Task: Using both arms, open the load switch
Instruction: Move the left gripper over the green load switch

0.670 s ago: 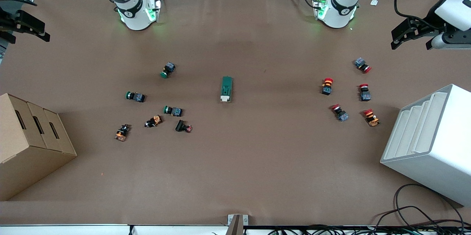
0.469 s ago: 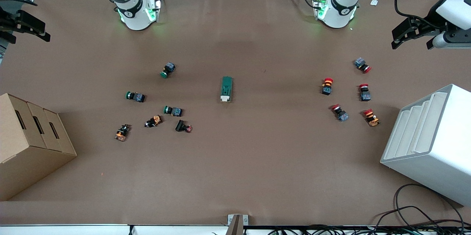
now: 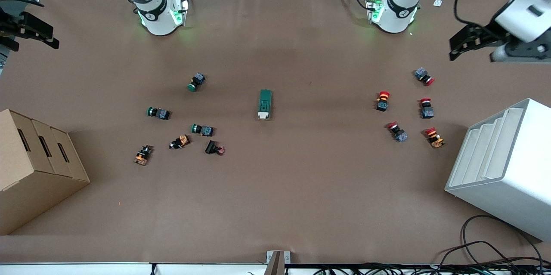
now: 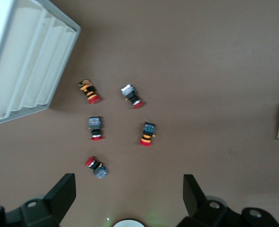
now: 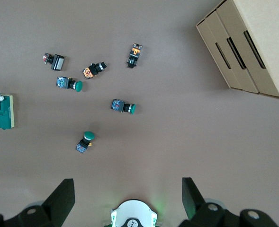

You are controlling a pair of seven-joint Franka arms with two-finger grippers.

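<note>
Brown worktop [image 3: 275,206]: load switch [image 3: 265,104] is lying mid-worktop untouched, left gripper [image 3: 473,44] and right gripper [image 3: 30,32] being held high at their ends, jaws spread; body should be pinned before lever is being pulled.

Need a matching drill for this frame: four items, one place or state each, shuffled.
1. load switch
2. left gripper
3. cardboard box
4. white stepped rack

A. at the right arm's end of the table
B. mid-table, untouched, white lever end nearer the front camera
C. at the left arm's end of the table
D. jaws open, up above the red push buttons

Pairs: 1-B, 2-D, 3-A, 4-C
</note>
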